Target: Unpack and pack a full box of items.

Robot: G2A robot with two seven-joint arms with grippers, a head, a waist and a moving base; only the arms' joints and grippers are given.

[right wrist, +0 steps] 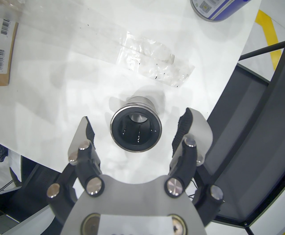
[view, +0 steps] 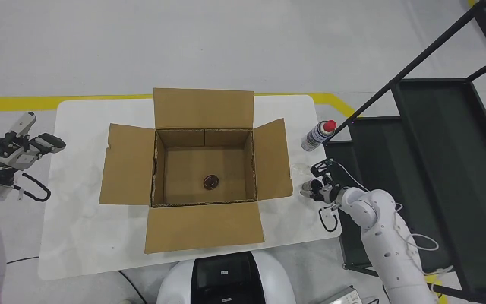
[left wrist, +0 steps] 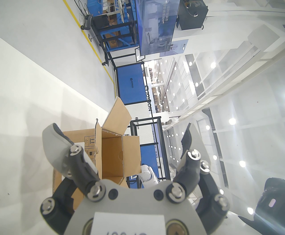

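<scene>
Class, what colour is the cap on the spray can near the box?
Red cap, best seen in the top view.

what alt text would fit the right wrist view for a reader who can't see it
The open right gripper hangs above a metal cylinder with a dark hollow bore, standing on the white table, one finger to each side and neither touching it. Past it lie a clear plastic bag and the base of a spray can.

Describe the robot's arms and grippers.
The left gripper and right gripper share silver bases, black linkages with silver bolts, grey fingers with ribbed black pads. The right arm is glossy white, with a black cable at its wrist.
</scene>
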